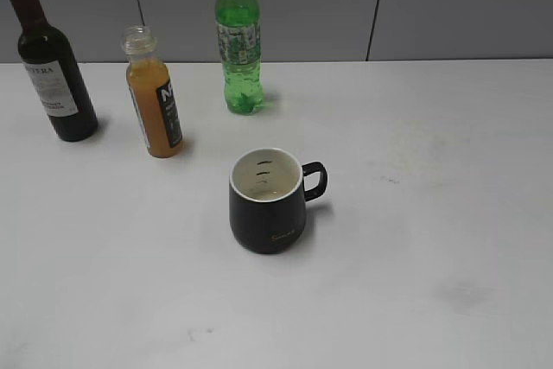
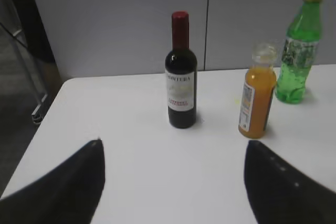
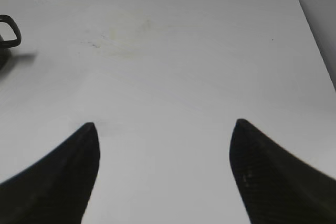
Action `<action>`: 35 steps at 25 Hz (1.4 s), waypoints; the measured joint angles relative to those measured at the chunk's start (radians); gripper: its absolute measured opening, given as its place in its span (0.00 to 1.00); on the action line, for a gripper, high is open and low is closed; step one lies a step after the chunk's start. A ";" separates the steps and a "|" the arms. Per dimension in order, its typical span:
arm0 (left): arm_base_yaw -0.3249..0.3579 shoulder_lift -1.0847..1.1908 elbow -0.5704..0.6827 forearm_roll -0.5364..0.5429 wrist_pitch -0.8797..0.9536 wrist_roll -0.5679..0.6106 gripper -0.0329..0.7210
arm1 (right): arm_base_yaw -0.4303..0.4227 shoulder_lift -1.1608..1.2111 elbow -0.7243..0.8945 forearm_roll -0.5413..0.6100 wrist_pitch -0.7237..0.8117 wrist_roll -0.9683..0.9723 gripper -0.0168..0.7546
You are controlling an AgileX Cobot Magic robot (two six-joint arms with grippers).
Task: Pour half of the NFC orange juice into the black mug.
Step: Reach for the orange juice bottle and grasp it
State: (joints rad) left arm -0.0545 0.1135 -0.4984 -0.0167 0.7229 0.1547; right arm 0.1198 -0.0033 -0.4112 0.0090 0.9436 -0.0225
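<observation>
So nothing's grabbed yet. NFC orange juice [image 1: 155, 105] stands up-left of the black mug [image 1: 265, 201], uncapped for pouring. Left gripper [image 2: 173, 182] and right gripper [image 3: 164, 169] both spread, empty

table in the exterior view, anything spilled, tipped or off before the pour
Nothing is spilled or tipped. The NFC orange juice, wine bottle and green soda bottle stand upright, and the black mug sits upright. Only faint smudges mark the table. The juice bottle appears to have no coloured cap.

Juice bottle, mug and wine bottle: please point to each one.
Juice bottle [image 1: 154, 105], exterior view, on its orange body.
Mug [image 1: 263, 218], exterior view, on its black outer wall.
Wine bottle [image 2: 181, 85], left wrist view, on its label.
</observation>
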 joint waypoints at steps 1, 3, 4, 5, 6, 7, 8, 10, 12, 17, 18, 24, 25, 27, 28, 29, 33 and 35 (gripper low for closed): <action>0.000 0.045 0.001 0.000 -0.044 0.000 0.89 | 0.000 0.000 0.000 0.000 0.000 0.000 0.78; 0.000 0.141 0.004 0.001 -0.152 0.000 0.89 | 0.000 0.000 0.000 0.000 0.000 0.000 0.78; 0.000 0.200 0.004 0.001 -0.206 0.000 0.89 | 0.000 0.000 0.000 0.000 0.000 0.000 0.78; 0.000 0.259 0.005 0.001 -0.255 0.000 0.89 | 0.000 0.000 0.000 0.000 0.000 0.000 0.78; 0.000 0.318 0.005 -0.001 -0.325 0.000 0.89 | 0.000 0.000 0.000 0.000 0.000 0.000 0.78; 0.000 0.368 0.006 -0.006 -0.378 0.000 0.89 | 0.000 0.000 0.000 0.000 0.000 0.000 0.78; 0.000 0.428 0.008 -0.011 -0.433 0.000 0.89 | 0.000 0.000 0.000 0.000 0.000 0.000 0.78; 0.000 0.536 0.009 -0.027 -0.568 0.000 0.88 | 0.000 0.000 0.000 0.000 0.000 0.000 0.78; -0.012 0.651 0.009 -0.036 -0.690 0.000 0.88 | 0.000 0.000 0.000 0.000 0.000 0.000 0.78; -0.083 0.906 0.010 -0.039 -0.959 0.000 0.87 | 0.000 0.000 0.000 0.000 0.000 0.000 0.78; -0.103 0.962 0.010 -0.039 -1.011 0.000 0.87 | 0.000 0.000 0.000 0.000 0.000 0.000 0.78; -0.200 1.270 0.010 -0.037 -1.278 -0.002 0.87 | 0.000 0.000 0.000 0.000 0.000 0.000 0.78; -0.210 1.315 0.010 -0.037 -1.320 -0.007 0.87 | 0.000 0.000 0.000 0.000 0.000 0.000 0.78; -0.227 1.390 0.009 -0.036 -1.388 -0.015 0.86 | 0.000 0.000 0.000 0.000 0.000 0.000 0.78; -0.233 1.416 0.009 -0.035 -1.417 -0.016 0.86 | 0.000 0.000 0.000 0.000 0.000 0.000 0.78; -0.236 1.445 0.009 -0.030 -1.444 -0.019 0.86 | 0.000 0.000 0.000 0.000 0.000 0.000 0.78; -0.238 1.548 0.008 0.003 -1.536 -0.022 0.86 | 0.000 0.000 0.000 0.000 0.000 0.000 0.78; -0.238 1.589 0.008 0.017 -1.572 -0.023 0.86 | 0.000 0.000 0.000 0.000 0.000 0.000 0.78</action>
State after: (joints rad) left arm -0.2921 1.7030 -0.4900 0.0000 -0.8496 0.1316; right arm 0.1198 -0.0033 -0.4112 0.0090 0.9436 -0.0225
